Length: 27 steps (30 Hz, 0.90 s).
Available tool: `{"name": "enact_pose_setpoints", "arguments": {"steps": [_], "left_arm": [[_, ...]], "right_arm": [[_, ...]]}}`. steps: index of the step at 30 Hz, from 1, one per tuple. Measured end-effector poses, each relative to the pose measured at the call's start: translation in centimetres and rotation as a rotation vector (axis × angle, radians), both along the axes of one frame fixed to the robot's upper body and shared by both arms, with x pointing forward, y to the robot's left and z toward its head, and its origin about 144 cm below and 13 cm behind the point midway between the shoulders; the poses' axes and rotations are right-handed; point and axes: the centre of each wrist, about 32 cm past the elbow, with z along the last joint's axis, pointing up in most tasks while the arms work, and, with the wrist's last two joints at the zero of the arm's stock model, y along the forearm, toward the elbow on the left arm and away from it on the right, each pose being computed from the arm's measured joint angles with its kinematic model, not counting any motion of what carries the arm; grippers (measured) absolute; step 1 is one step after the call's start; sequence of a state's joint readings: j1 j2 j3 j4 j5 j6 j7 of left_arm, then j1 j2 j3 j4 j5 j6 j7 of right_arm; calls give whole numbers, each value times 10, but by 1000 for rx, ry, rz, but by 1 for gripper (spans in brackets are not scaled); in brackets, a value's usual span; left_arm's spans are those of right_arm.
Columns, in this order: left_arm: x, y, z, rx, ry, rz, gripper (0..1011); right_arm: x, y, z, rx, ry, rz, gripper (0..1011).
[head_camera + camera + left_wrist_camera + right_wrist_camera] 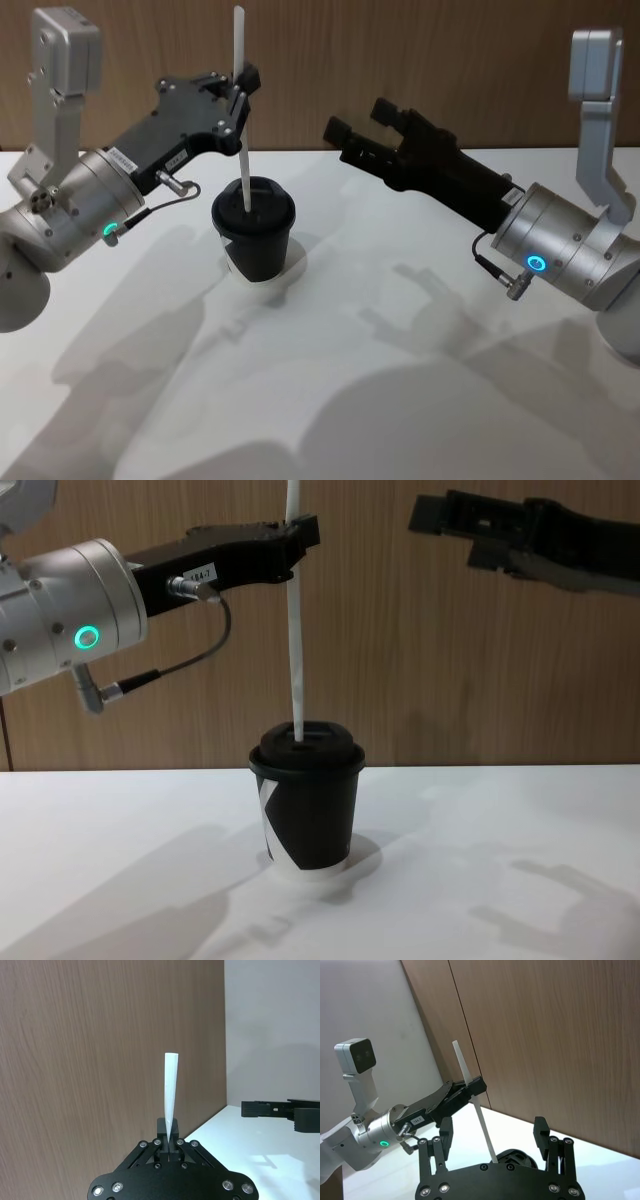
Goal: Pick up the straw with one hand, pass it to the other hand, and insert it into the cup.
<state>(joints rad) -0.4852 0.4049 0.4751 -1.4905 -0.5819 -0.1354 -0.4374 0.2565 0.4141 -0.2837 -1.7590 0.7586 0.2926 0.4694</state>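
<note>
Nearest us stands the black paper cup (pixel 305 805) on the white table (pixel 500 830), its sip lid (pixel 307 744) on top. We see the white straw (pixel 295 610) rising upright from the lid; its lower tip sits at the lid's opening, though we cannot tell how deep it goes.

Above the cup and to its left, our left gripper (pixel 238 92) pinches the straw partway up the shaft, jaws clamped on it. The left wrist view shows the fingers (pixel 170 1141) closed on the straw's shaft, with the free end above.

Farther off, to the right of the cup and well apart from it, our right gripper (pixel 358 125) hangs with jaws spread and nothing between them.

We judge the handover done and the insertion in hand. Next move, as we read it: lower the straw straight down through the opening, keeping it vertical, then release.
</note>
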Motion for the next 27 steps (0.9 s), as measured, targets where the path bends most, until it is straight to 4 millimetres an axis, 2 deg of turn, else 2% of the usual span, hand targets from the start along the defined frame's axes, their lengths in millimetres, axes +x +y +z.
{"name": "enact_pose_setpoints", "arguments": {"steps": [27], "left_arm": [[-4, -2, -1, 3, 11, -8, 2]], "right_arm": [[0, 0, 0, 0, 0, 0, 1001]]}}
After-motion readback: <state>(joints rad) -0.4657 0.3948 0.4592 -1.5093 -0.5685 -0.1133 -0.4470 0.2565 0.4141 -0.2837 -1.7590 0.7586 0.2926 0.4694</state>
